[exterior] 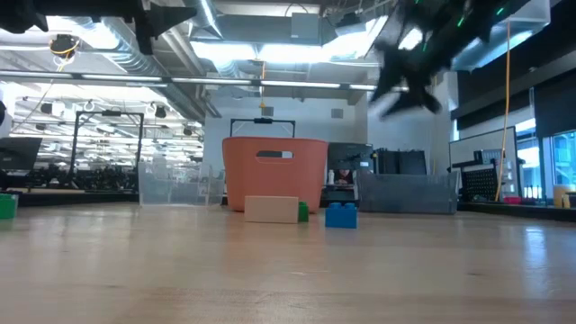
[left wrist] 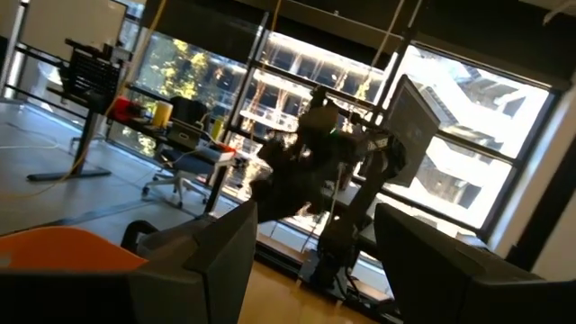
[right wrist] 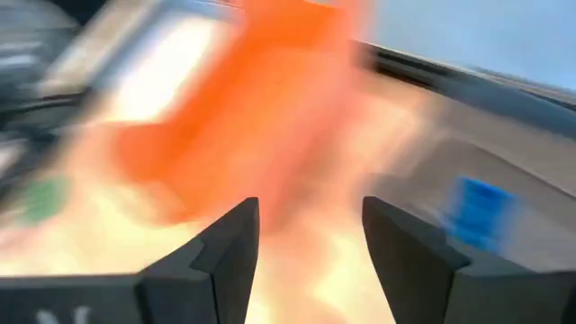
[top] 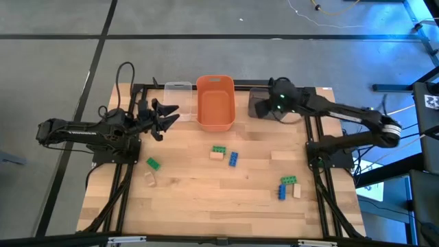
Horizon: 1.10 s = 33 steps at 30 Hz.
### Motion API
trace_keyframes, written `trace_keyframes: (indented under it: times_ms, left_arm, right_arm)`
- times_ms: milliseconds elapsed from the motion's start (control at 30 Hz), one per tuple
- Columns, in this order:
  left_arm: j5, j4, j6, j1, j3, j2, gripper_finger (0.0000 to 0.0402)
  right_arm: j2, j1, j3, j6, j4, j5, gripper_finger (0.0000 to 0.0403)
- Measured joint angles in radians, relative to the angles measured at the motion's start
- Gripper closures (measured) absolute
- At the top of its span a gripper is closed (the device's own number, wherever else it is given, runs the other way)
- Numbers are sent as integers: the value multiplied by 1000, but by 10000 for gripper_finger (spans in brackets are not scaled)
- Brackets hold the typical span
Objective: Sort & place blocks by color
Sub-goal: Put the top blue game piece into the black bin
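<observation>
High view: the right gripper (top: 264, 106) reaches over the grey bin (top: 259, 103), fingers spread and empty. The left gripper (top: 167, 115) hovers by the clear bin (top: 178, 92), fingers spread. Blocks (top: 224, 154) lie scattered on the table (top: 206, 199); one blue block (right wrist: 477, 211) sits in the grey bin.

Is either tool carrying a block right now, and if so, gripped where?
Neither holds anything. The left tool is open and empty beside the clear bin; the right tool is open and empty over the grey bin.
</observation>
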Motion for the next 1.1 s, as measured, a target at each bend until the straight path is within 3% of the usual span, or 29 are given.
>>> trace_keyframes:
  times_ms: [133, 233, 400, 800, 1100]
  left_arm:
    - [66, -40, 0, 0, 0, 0, 185]
    - [87, -93, 12, 0, 0, 12, 185]
    - [88, -125, 35, 0, 0, 15, 185]
    - [88, -128, 26, 0, 0, 14, 185]
    - [73, -128, 26, 0, 0, 14, 185]
  right_arm:
    - [-115, 175, 0, -50, 122, -120, 203]
    - [-163, 311, 0, -98, 219, -152, 202]
    - [-188, 445, 0, -132, 264, -42, 204]
    - [-183, 466, 0, -121, 265, -6, 208]
    - [-178, 466, 0, -17, 265, -6, 208]
